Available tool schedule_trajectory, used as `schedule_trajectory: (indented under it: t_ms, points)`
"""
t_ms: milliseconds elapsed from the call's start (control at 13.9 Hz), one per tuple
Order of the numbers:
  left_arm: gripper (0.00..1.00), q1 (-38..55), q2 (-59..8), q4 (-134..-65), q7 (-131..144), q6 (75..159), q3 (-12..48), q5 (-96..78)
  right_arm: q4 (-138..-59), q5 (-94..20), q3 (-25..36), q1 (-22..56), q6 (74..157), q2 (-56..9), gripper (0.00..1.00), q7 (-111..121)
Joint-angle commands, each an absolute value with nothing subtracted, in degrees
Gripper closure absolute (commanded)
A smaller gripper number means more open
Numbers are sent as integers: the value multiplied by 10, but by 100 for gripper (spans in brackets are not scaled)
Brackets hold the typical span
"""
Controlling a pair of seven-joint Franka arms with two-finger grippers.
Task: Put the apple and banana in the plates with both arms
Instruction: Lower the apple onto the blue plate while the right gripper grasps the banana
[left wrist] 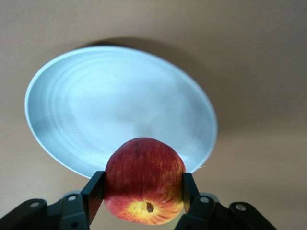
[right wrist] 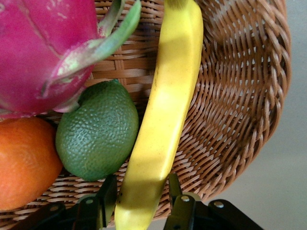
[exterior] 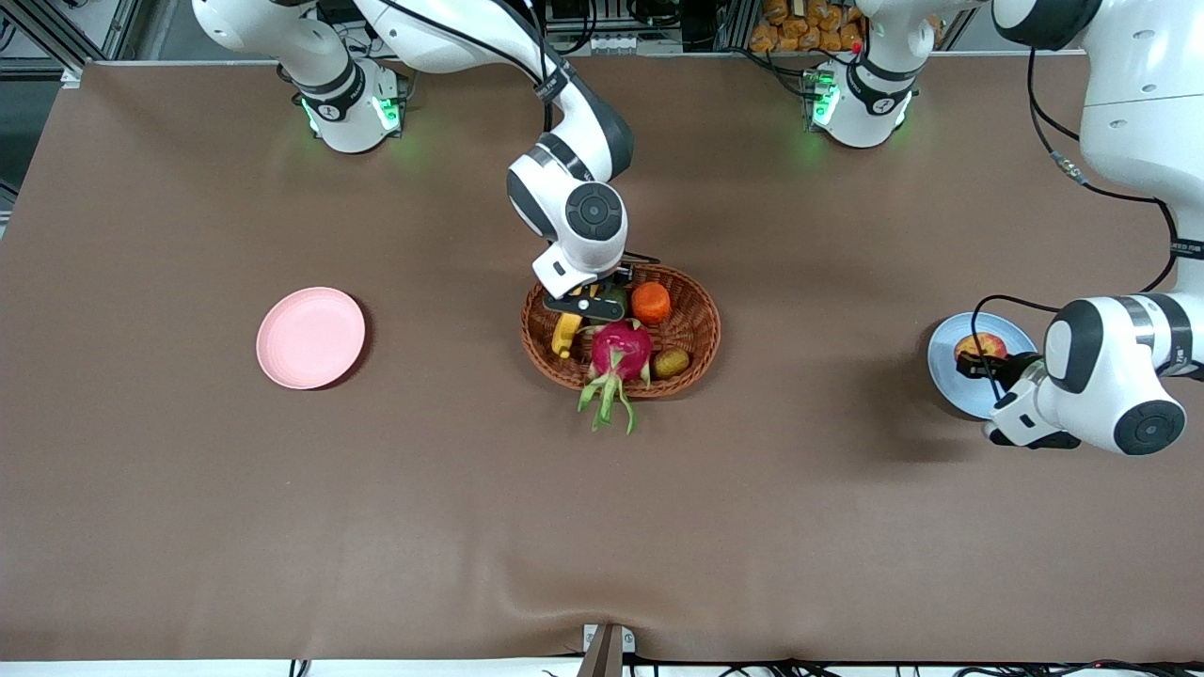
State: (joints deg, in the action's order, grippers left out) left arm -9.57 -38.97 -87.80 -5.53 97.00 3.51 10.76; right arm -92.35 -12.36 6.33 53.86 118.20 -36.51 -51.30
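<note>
My left gripper (exterior: pixel 983 363) is shut on the red and yellow apple (exterior: pixel 980 346) and holds it just over the light blue plate (exterior: pixel 943 365) at the left arm's end of the table. In the left wrist view the fingers (left wrist: pixel 95 191) press both sides of the apple (left wrist: pixel 144 179) above the plate (left wrist: pixel 115 105). My right gripper (exterior: pixel 578 306) is down in the wicker basket (exterior: pixel 704 324), open, with its fingers (right wrist: pixel 108 196) on either side of one end of the yellow banana (exterior: pixel 566 332), which lies in the basket (right wrist: pixel 168 105). The pink plate (exterior: pixel 310 338) lies bare toward the right arm's end.
The basket (right wrist: pixel 235 120) at mid table also holds a magenta dragon fruit (exterior: pixel 621 348), an orange (exterior: pixel 651 302), a green citrus (right wrist: pixel 98 136) beside the banana, and a small brown fruit (exterior: pixel 671 362). The dragon fruit's green leaves hang over the basket's rim.
</note>
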Motion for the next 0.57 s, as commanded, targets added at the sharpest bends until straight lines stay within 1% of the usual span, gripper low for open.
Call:
schedule_trajectory:
  t_ms: [0, 72, 215, 287, 359, 430, 502]
  points:
    - [62, -102, -388, -884, -69, 976, 40, 127, -919, -122, 69, 547, 1187, -373, 60, -526]
    - [60, -104, -391, -884, -70, 984, 40, 127, -919, -122, 69, 546, 1187, -373, 69, -526]
    - [60, -105, -391, -889, -77, 997, 40, 128, -918, -122, 69, 544, 1184, -372, 83, -525]
    - [58, -105, -393, -889, -78, 999, 40, 129, -918, -123, 69, 541, 1181, -371, 87, -525]
    - [52, -105, -397, -889, -78, 1006, 40, 136, -917, -123, 69, 541, 1180, -370, 88, -524]
    - [49, -112, -400, -892, -80, 1015, 40, 142, -913, -123, 69, 539, 1180, -368, 90, -520]
    - [48, -119, -399, -897, -89, 1025, 40, 142, -911, -123, 69, 538, 1171, -365, 91, -519]
